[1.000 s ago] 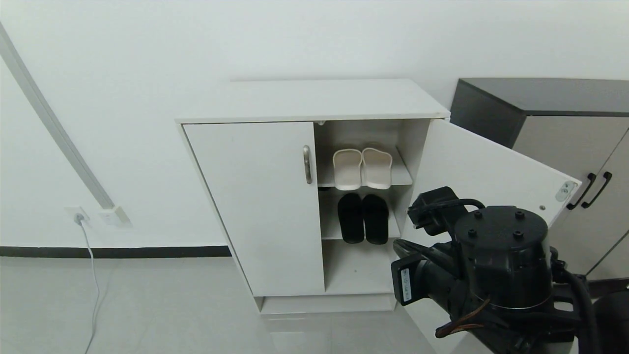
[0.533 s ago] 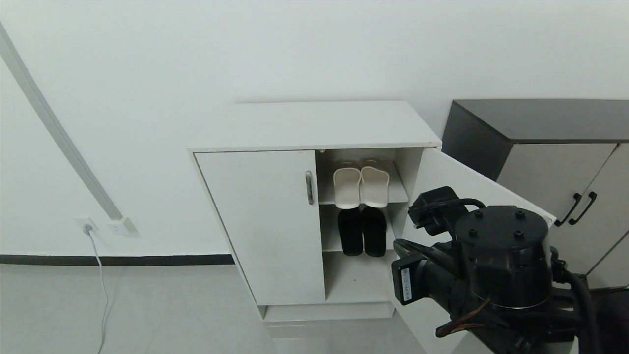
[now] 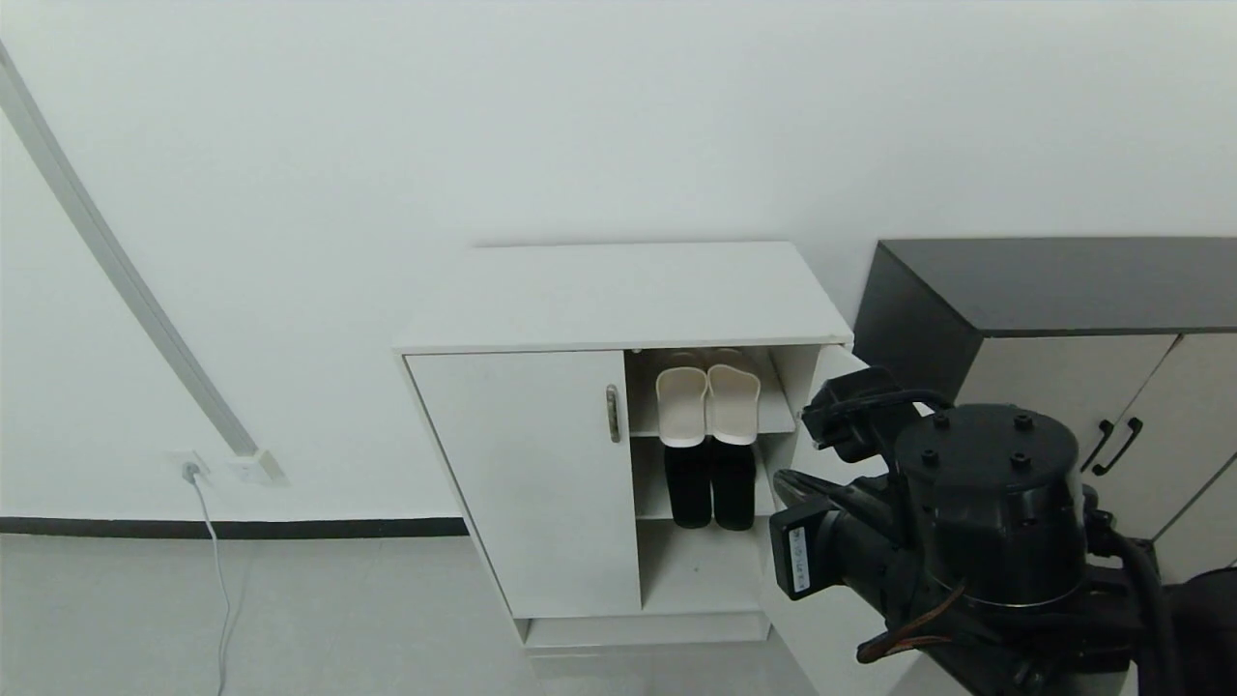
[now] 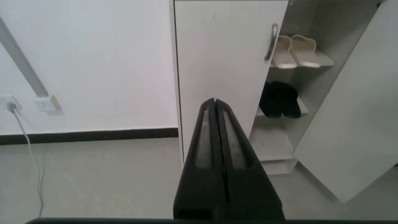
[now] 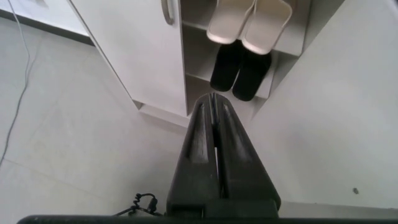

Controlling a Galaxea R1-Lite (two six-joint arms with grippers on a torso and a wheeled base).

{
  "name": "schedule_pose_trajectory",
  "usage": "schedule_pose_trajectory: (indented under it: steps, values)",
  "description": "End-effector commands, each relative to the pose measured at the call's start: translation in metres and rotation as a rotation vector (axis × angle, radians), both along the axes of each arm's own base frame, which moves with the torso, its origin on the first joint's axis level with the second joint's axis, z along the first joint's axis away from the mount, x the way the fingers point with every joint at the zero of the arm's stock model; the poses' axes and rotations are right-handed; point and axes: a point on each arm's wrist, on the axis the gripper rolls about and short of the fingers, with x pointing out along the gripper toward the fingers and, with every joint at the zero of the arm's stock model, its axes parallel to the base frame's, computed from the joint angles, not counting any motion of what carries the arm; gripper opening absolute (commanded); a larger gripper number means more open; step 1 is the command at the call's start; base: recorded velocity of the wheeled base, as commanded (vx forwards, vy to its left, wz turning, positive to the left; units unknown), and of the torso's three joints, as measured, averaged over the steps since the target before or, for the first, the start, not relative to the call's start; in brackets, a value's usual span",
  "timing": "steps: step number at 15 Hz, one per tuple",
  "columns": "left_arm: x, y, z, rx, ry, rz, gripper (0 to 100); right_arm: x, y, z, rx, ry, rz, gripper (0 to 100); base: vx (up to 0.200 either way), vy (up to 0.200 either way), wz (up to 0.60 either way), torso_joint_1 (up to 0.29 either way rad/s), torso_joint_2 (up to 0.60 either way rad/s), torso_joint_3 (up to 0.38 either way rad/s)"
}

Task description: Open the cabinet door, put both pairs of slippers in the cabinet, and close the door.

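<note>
Cabinet [image 3: 618, 295] is standing against the wall, white, with two doors. Left door [image 3: 522, 483] is sitting closed, its metal handle [image 3: 612, 413] running upright along the inner edge. Right door [image 4: 367, 124] is hanging wide open, swung out toward 4 o'clock of the cabinet body; in the head view the right arm [image 3: 976, 522] is covering most of it.

White slippers [image 3: 707, 406] are lying side by side on the upper shelf, touching each other, their near ends overhanging the shelf edge slightly. Black slippers [image 3: 712, 493] are lying side by side on the middle shelf, directly at 6 o'clock of the white pair. Bottom compartment [image 3: 696, 570] is showing bare board.

Left gripper [image 4: 214, 102] is hovering in front of the closed door, well apart from it, fingers pressed together and carrying nothing. Right gripper [image 5: 213, 98] is hovering before the open compartment, just beside the open door's inner face, fingers likewise pressed together and carrying nothing.

Dark-topped cabinet [image 3: 1044, 280] is standing at 3 o'clock of the white one. Wall socket [image 3: 190, 469] is sitting at 9 o'clock, with a cable [image 3: 220, 580] trailing down to the floor.
</note>
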Motion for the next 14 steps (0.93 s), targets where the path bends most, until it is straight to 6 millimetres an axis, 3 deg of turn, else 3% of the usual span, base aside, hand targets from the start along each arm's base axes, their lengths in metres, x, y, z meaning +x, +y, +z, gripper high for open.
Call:
schedule_pose_trajectory:
  steps: [1,4,10,14]
  values:
    - [0.0001,0.0,-0.0001,-0.001,0.002,0.0,0,0.0001,-0.0012,0.001,0.005,-0.003,-0.003,0,0.0,0.0,0.0,0.246,-0.58,-0.325]
    - [0.0001,0.0,-0.0001,0.001,0.002,0.0,0,-0.0006,-0.0022,0.0018,0.011,-0.01,-0.002,0,0.0,0.0,0.0,0.119,-0.27,-0.144]
    - [0.0001,0.0,-0.0001,-0.001,0.002,0.0,0,-0.0008,-0.0026,-0.0002,-0.001,-0.008,0.0,0,0.0,0.0,0.0,0.008,-0.01,-0.008]
    - [0.0001,0.0,-0.0001,-0.001,0.002,0.0,0,0.0011,-0.0044,0.0002,-0.004,-0.011,-0.008,0,0.0,0.0,-0.6,0.004,0.0,0.006]
